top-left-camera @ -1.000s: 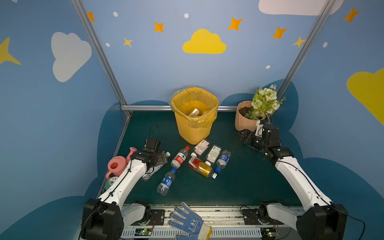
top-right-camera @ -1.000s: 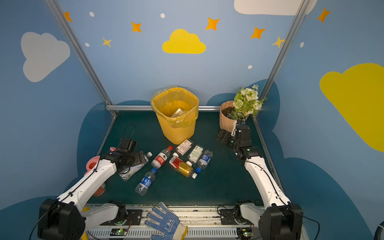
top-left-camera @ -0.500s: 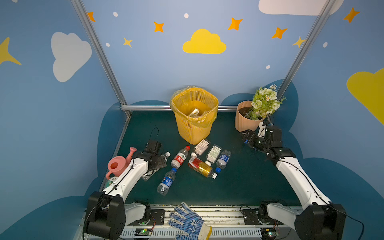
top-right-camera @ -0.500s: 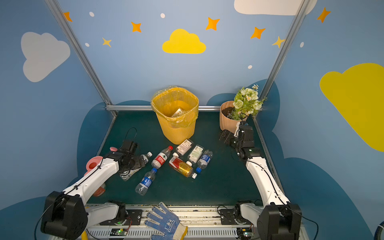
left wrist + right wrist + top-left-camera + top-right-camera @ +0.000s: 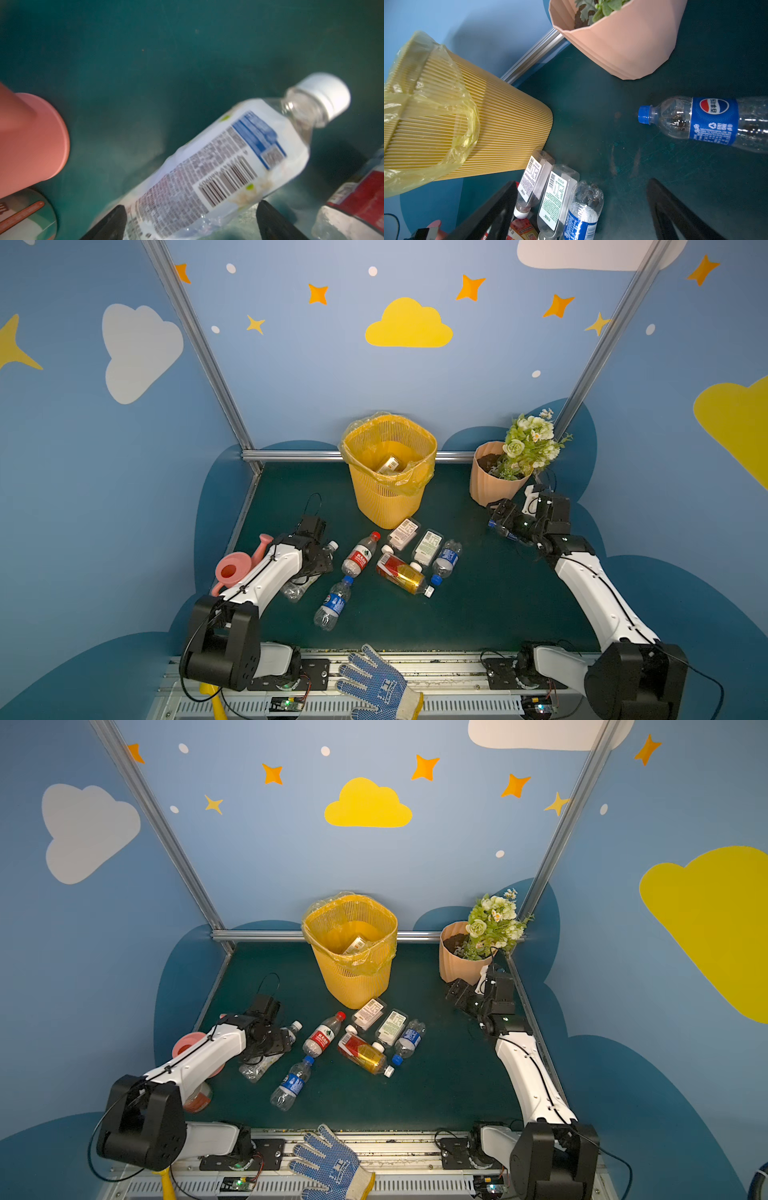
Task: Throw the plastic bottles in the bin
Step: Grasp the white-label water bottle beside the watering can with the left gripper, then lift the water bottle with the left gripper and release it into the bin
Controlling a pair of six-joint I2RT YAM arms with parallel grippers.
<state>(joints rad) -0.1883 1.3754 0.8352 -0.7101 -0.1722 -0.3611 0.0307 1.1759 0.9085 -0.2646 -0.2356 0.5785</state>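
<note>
The yellow bin [image 5: 390, 493] [image 5: 353, 977] [image 5: 467, 133] stands at the back with one bottle [image 5: 388, 464] inside. In front of it several plastic bottles [image 5: 401, 574] [image 5: 365, 1052] lie clustered. My left gripper [image 5: 320, 562] [image 5: 274, 1044] [image 5: 191, 205] is low on the mat, open, its fingers either side of a white-capped, barcoded bottle [image 5: 228, 162] [image 5: 297, 589]. My right gripper [image 5: 498, 516] [image 5: 457, 992] [image 5: 582, 182] hovers open and empty near the flower pot. A blue-capped, blue-labelled bottle [image 5: 714, 121] [image 5: 505, 532] lies just beside it.
A pink watering can [image 5: 235, 568] [image 5: 27, 141] and a round jar [image 5: 25, 214] sit close to my left gripper. The peach flower pot [image 5: 492, 485] [image 5: 623, 41] stands at the back right. A blue glove [image 5: 374, 684] lies on the front rail. Blue walls enclose three sides.
My left arm has sunk lower over the white-labelled bottle and its jaws have narrowed slightly. The right arm has hardly moved.
</note>
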